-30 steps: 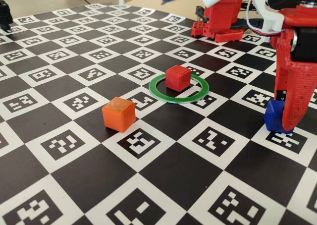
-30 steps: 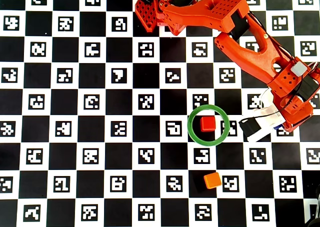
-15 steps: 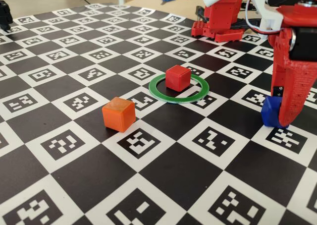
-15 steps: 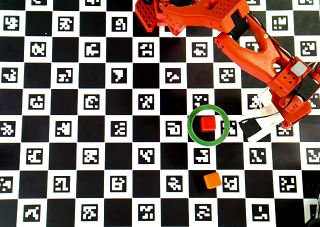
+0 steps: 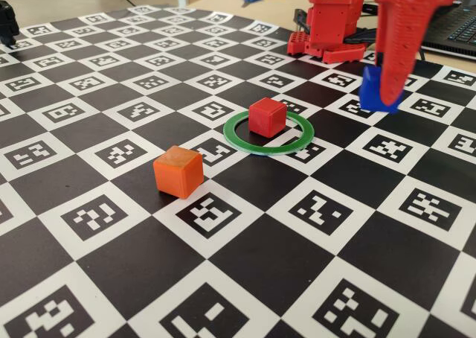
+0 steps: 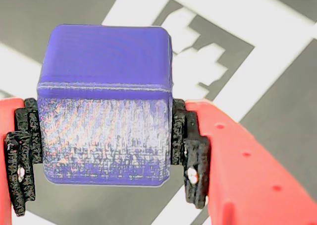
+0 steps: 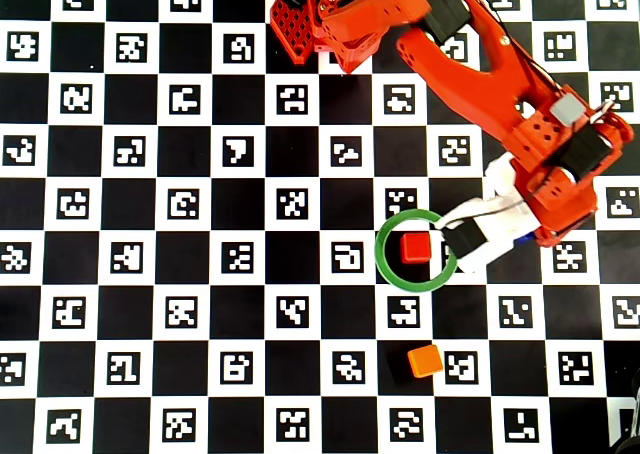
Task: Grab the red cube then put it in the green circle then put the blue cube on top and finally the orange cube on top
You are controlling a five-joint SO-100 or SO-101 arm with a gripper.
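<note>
Claw (image 6: 106, 150) pinching blue cube (image 6: 106, 106), held above board, right of green circle (image 5: 268, 134).

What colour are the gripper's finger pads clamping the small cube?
Black, ridged pads on red fingers, pressed against the blue plastic cube; clearest in the wrist view.

Blue cube (image 6: 105, 103): matt plastic with fine ridged layer lines; pincer (image 6: 105, 150) pads rough black.

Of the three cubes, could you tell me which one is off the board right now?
The blue cube: the gripper holds it in the air. The red cube sits inside the green circle, and the orange cube rests on the board.
</note>
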